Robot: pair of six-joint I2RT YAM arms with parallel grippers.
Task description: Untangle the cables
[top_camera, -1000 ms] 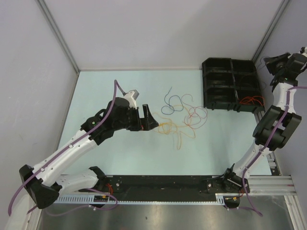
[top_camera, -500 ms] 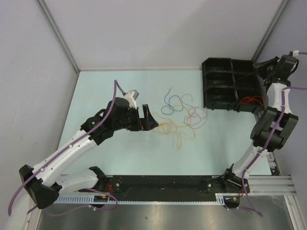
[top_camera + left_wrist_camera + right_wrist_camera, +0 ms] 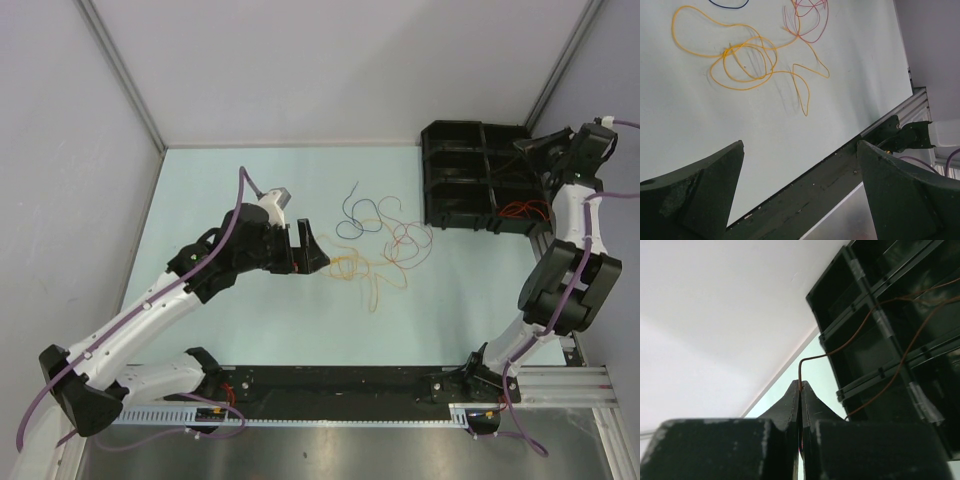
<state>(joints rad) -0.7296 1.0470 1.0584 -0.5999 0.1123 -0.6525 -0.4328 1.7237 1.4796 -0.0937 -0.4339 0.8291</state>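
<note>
**While one claw is pinching a wire, the other is waiting wide open**

Because its two black fingers are pressing tight together, the right claw [image 3: 800, 387] is pinching a thin, bendy red-brown wire [image 3: 800, 371] at its tips. That wire is looping away over the black plastic box with little pockets [image 3: 470, 127], up by the far right corner. It is looking very light and floppy, so it is probably going to swing and catch on the box walls. Lifting it slowly is looking wise. The grey side wall [image 3: 620, 60] is standing close by, so room there is looking tight.

The left claw [image 3: 799, 150] is hanging with its fingers spread wide, holding nothing, just beside the heap of thin curly cables [image 3: 352, 263]. The yellow-orange wire [image 3: 730, 50], pink-red wire [image 3: 799, 34] and dark blue wire [image 3: 730, 7] are lying crossed on the pale green table [image 3: 700, 115]. A loose end is looking like the best spot to grab. Open table is showing on the near side for pulling wires apart.
</note>
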